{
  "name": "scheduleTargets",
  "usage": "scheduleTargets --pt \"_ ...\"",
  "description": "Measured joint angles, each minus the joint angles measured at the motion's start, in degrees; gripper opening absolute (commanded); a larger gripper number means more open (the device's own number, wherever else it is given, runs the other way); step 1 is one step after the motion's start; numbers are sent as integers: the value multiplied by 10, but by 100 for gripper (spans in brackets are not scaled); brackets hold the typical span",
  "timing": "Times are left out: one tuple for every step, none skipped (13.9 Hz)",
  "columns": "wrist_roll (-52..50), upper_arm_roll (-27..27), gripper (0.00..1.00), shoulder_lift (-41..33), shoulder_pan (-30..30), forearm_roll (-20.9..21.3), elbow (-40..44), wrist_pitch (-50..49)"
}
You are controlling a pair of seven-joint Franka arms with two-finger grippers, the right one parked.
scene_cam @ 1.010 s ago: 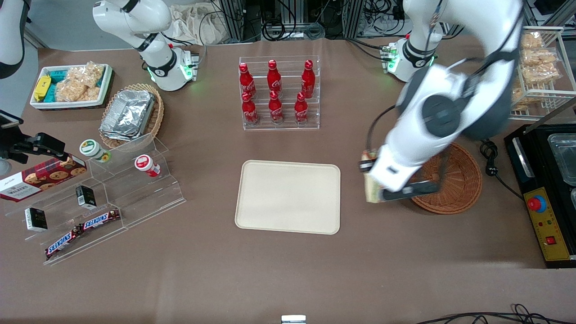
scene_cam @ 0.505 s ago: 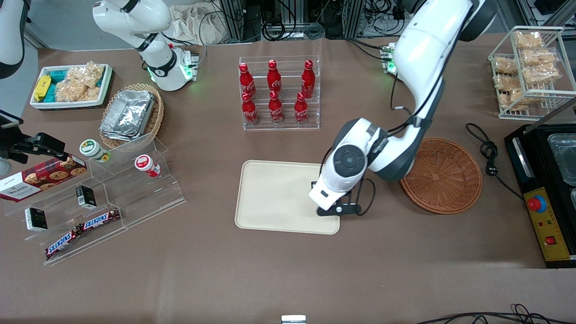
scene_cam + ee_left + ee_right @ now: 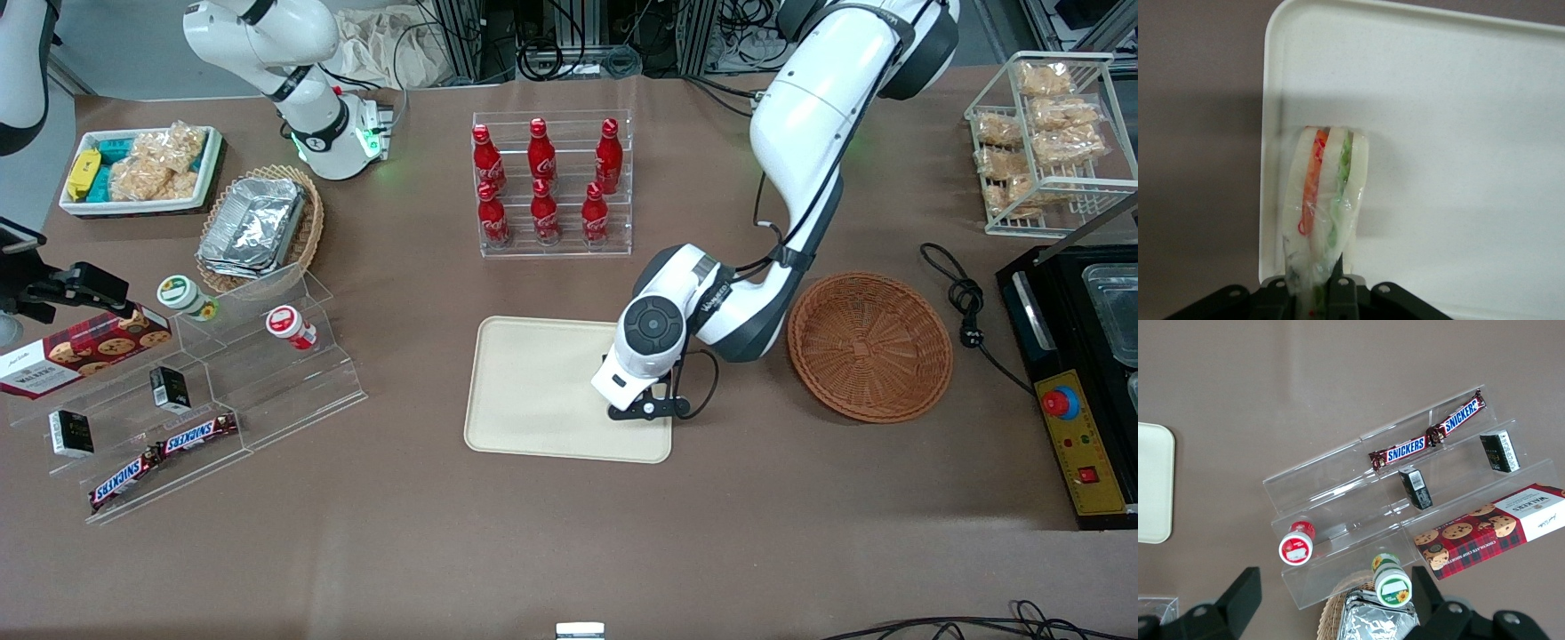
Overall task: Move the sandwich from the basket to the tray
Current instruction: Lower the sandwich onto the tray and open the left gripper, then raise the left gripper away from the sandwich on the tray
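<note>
One sandwich, gripper, tray

Robot lab: arm bases bolted beside a mock snack-shop table.

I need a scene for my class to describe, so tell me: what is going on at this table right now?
The left arm's gripper is low over the cream tray, at its end nearer the round wicker basket. It is shut on a wrapped sandwich, which hangs just inside the tray's rim. The basket is empty, so the sandwich has been carried across but not let go of yet.
</note>
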Motion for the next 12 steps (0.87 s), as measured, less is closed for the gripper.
scheduleTargets --pt "0 0 100 3 0 6 0 0" --pt "0 0 100 4 0 9 0 0" --pt "-1 0 100 4 0 10 1 0" --pt "-1 0 100 3 0 11 3 0" --pt "-2 1 100 1 1 12 8 0" --pt "-2 3 100 -4 1 12 14 0" --pt "-2 6 100 -13 2 13 20 -1" --pt "-2 12 100 -28 3 13 24 -7" --pt "-2 17 100 -46 6 13 29 -22" --pt "-2 21 100 -70 15 13 31 -44" --pt "-2 23 100 -96 30 13 32 -74" --pt "10 23 100 -123 50 13 33 -108"
